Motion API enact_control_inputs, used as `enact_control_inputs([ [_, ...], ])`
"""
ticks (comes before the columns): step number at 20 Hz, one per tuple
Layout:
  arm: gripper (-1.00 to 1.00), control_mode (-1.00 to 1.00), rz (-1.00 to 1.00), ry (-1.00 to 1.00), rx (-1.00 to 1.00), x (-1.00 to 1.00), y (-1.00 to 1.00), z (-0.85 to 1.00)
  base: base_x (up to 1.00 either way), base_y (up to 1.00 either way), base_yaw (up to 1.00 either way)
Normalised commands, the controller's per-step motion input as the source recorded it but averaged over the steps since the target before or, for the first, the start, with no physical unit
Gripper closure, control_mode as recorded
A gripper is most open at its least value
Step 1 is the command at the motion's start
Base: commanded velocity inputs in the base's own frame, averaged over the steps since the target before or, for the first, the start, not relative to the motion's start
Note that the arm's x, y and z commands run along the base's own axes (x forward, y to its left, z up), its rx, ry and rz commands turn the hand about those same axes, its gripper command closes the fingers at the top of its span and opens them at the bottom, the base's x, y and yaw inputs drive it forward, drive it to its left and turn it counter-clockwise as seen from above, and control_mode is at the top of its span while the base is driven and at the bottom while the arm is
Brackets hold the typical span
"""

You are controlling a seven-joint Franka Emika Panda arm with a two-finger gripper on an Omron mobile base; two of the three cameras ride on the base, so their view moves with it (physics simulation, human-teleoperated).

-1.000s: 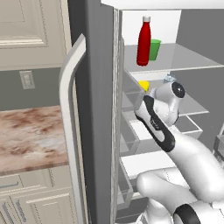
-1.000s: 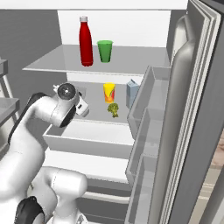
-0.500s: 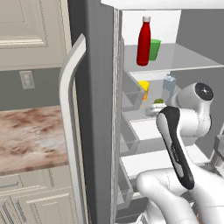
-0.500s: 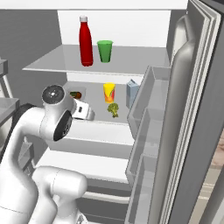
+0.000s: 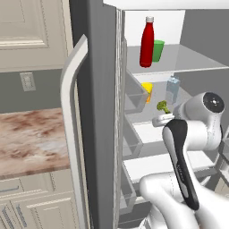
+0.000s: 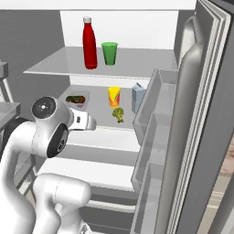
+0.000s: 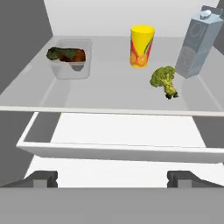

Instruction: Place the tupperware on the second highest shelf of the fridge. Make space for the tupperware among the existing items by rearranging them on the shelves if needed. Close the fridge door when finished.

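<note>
On the shelf (image 7: 109, 94) sits the tupperware (image 7: 70, 59); the tool (image 7: 112, 178) is spread, empty.

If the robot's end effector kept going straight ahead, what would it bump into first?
Probably nothing right away. The open end effector points into the fridge, over the shelf, between the tupperware and the broccoli. Likely the back wall, though depth is unclear.

Red bottle (image 6: 89, 42), green cup (image 6: 109, 53), yellow-orange item (image 7: 142, 46), pale blue carton (image 7: 198, 42), green broccoli (image 7: 164, 80).
</note>
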Motion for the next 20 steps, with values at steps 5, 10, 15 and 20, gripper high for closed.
enact_control_inputs([
  [5,-1.00,1.00,0.00,0.00,0.00,0.00,0.00,0.00,-0.34,-0.19,-0.13],
  [10,-1.00,1.00,0.00,0.00,0.00,0.00,0.00,0.00,-0.97,-0.46,-0.16],
  [15,-1.00,1.00,0.00,0.00,0.00,0.00,0.00,0.00,-0.75,-0.17,-0.03],
  [20,-1.00,1.00,0.00,0.00,0.00,0.00,0.00,0.00,0.05,0.01,0.00],
])
